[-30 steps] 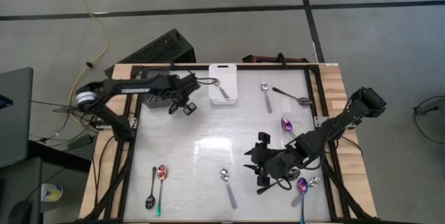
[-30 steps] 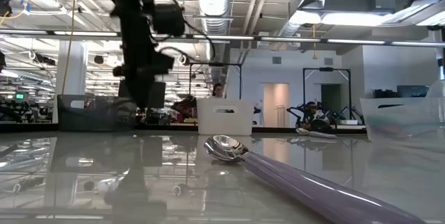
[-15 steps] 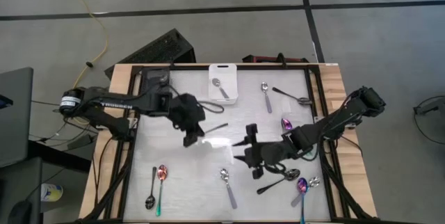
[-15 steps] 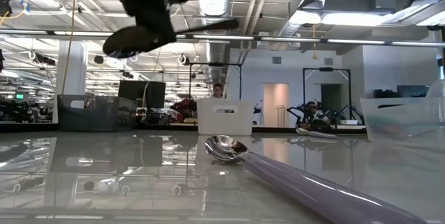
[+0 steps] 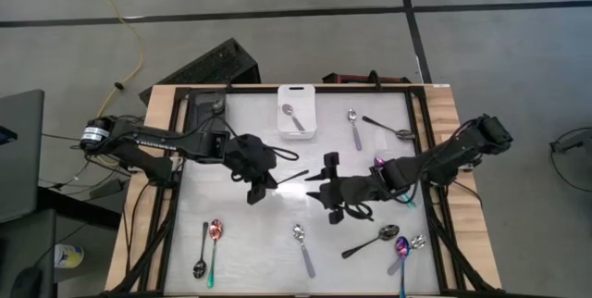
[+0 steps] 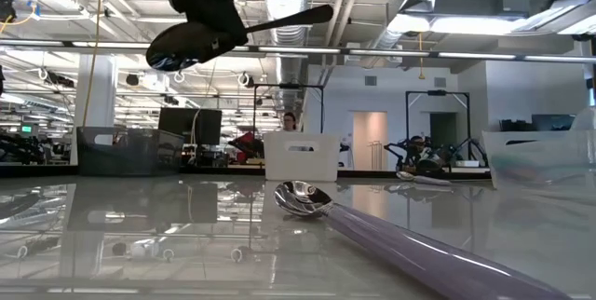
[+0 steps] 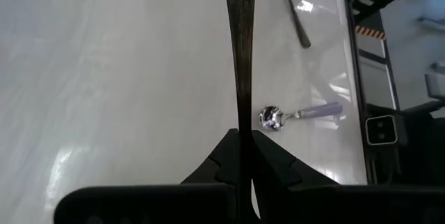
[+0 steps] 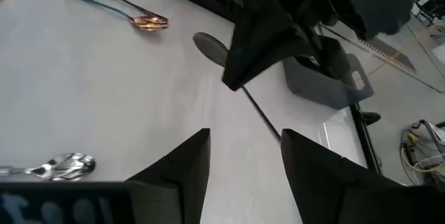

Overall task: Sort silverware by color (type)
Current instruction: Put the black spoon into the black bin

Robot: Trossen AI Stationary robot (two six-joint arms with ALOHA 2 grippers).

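Note:
My left gripper (image 5: 262, 180) hangs over the middle of the table, shut on a black spoon (image 5: 291, 177). The spoon's bowl (image 6: 182, 47) shows below the gripper in the low view. Its handle (image 8: 261, 113) runs toward the table's right. My right gripper (image 5: 321, 183) faces it from the right, open. The tip of its far finger is close to the handle's free end; I cannot tell whether they touch. My left gripper pinches the black spoon's handle (image 7: 240, 109) between its two fingers, at the part nearer the bowl. The fingers come from the table's left, slanting down, and the handle runs on ahead along them. The spoon is lifted clear of the table.
A white bin (image 5: 298, 94) at the far edge holds a silver spoon, and a dark bin (image 5: 205, 105) stands to its left. Loose spoons lie at the far right (image 5: 354, 127), near right (image 5: 370, 241), near middle (image 5: 302, 242) and near left (image 5: 208, 247).
My left gripper has swung from the dark bin at the far left to the table's middle, rising and tipping up, and now carries the black spoon with its handle pointing right. My right gripper has rolled and gone from the near right toward the middle, leaving a black spoon on the table.

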